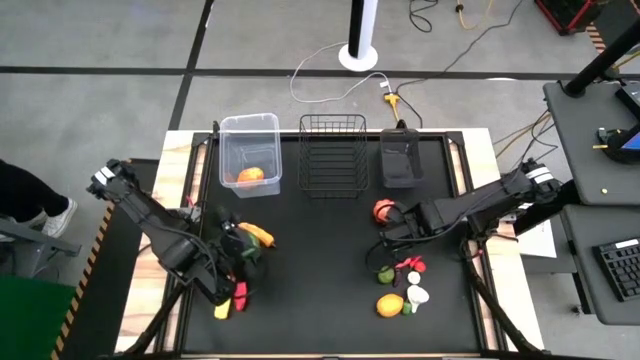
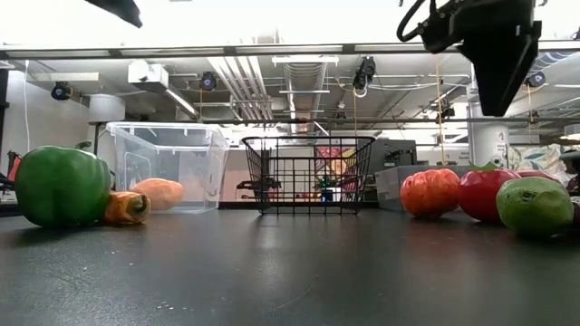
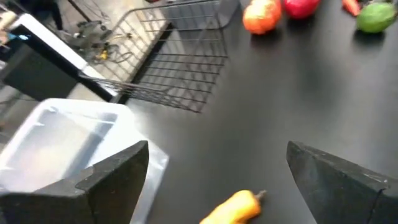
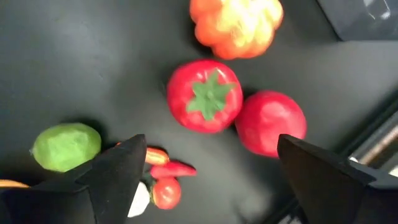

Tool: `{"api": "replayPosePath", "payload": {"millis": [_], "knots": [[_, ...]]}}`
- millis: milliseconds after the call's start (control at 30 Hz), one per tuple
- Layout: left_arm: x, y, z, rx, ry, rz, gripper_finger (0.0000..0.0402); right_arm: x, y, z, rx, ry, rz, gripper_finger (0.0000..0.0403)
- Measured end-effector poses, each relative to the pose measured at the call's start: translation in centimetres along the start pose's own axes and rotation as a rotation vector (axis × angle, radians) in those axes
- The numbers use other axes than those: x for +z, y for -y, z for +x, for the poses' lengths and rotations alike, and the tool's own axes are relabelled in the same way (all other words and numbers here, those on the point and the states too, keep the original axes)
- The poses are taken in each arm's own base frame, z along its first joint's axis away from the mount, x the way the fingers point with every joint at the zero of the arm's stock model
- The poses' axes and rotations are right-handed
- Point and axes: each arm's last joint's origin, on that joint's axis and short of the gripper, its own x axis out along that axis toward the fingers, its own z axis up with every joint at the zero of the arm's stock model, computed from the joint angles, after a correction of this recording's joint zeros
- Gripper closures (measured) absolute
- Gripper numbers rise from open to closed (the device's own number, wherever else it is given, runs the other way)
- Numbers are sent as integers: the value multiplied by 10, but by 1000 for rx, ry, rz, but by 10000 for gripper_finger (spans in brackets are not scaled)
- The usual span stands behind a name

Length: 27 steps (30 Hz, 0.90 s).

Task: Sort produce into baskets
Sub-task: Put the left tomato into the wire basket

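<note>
Under the left arm [image 1: 190, 262], green produce [image 1: 246, 252] half hidden, right fingers [image 4: 118, 171] parted.

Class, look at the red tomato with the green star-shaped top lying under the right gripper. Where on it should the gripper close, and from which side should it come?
Grip the red tomato across its round middle, coming straight down from above. Its green top faces up and the open right gripper hangs over it. An orange fruit and a red fruit crowd two sides, so the fingers should probably drop into the bare gaps.
</note>
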Motion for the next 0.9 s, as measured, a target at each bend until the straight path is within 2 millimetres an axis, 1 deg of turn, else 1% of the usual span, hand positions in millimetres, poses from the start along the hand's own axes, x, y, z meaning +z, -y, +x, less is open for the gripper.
{"api": "replayPosePath", "payload": {"millis": [133, 267, 400, 467, 567, 733, 833, 900], "knots": [[2, -7, -2, 29, 17, 20, 41, 6, -1, 9, 32, 31, 1, 48], [-2, -10, 2, 46, 9, 27, 41, 11, 6, 23, 10, 9, 15, 48], [-6, -11, 9, 15, -78, 27, 41, 12, 14, 33, -5, -38, 34, 48], [-8, -10, 12, -1, -115, 23, 41, 11, 15, 37, 5, -58, 42, 48], [-12, -4, 17, -28, -112, 7, 41, 10, 15, 42, 10, -71, 41, 48], [-12, 13, 23, -115, -38, -52, 41, 9, 13, 49, 42, -63, 43, 48], [-16, 23, 26, -154, -7, -40, 41, 8, 12, 56, 53, -54, 46, 48], [-18, 25, 26, -163, -1, -31, 41, 6, 12, 61, 55, -52, 55, 48]]}}
